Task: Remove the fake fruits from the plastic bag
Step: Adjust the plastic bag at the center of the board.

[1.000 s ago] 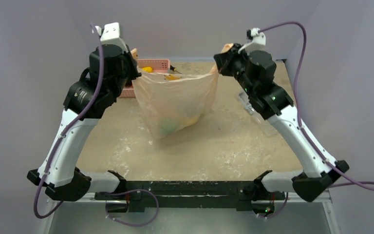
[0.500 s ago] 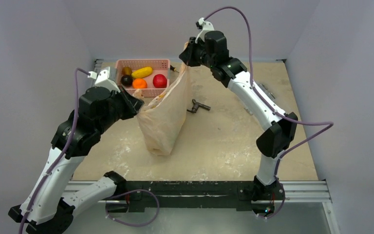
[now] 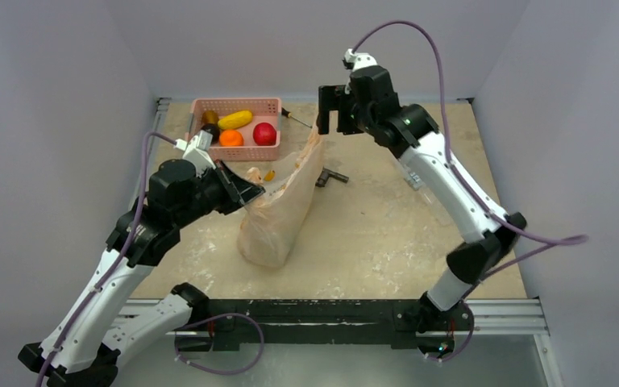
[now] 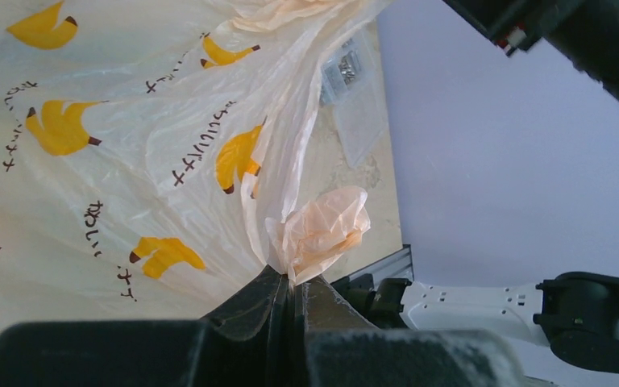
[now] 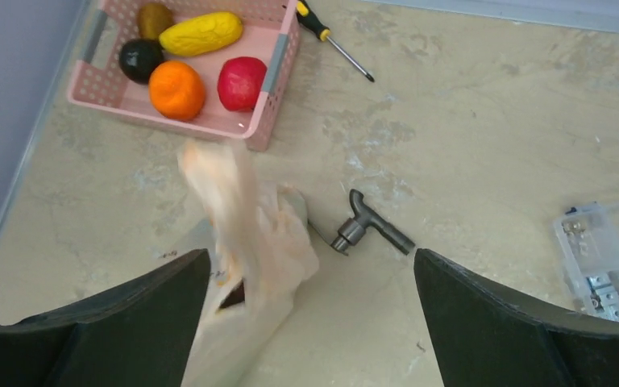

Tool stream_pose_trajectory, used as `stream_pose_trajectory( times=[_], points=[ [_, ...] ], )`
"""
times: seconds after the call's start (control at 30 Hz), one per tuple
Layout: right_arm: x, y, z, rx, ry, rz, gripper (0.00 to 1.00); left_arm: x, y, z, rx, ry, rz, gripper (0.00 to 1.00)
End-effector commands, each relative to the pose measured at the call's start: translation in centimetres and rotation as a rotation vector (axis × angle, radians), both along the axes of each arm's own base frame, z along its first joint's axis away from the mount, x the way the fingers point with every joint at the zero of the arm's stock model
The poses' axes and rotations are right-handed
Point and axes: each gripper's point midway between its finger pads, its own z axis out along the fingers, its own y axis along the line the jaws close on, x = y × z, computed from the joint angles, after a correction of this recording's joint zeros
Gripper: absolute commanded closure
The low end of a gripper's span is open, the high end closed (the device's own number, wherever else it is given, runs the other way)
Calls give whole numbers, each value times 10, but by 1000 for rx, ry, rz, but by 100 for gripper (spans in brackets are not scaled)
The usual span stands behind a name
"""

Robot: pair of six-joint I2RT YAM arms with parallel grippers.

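The plastic bag, pale peach with yellow banana prints, slumps on the table. My left gripper is shut on a bunched handle of the bag, seen pinched between its jaws in the left wrist view. My right gripper hangs open just above the bag's far upper corner and holds nothing. In the right wrist view the bag's loose handle is blurred below the open right gripper. The fake fruits inside the bag are hidden by its folds.
A pink basket at the back left holds several toy fruits, among them a yellow one, an orange ball and a red apple. A screwdriver, a dark metal tap fitting and a clear parts box lie on the table.
My right gripper has opened and let go of the bag's handle, which drops and sags. The left gripper has kept its grip, sinking lower and toward the middle as the bag slumps.
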Motion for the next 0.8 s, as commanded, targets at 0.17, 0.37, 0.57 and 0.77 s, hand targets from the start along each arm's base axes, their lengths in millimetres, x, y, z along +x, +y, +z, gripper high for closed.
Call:
stream_pose_trajectory(
  times=[0.17, 0.37, 0.57, 0.77],
  points=[
    [-106, -33, 60, 396, -100, -35, 1, -1, -17, 18, -112, -48, -68, 100],
    [-136, 31, 38, 577, 38, 96, 1, -1, -20, 12, -128, -35, -73, 100],
    [-130, 67, -2, 610, 129, 58, 1, -7, -17, 6, -121, -18, -73, 100],
    [-150, 88, -46, 639, 229, 50, 7, -13, -14, 9, -154, -30, -67, 100]
  ],
)
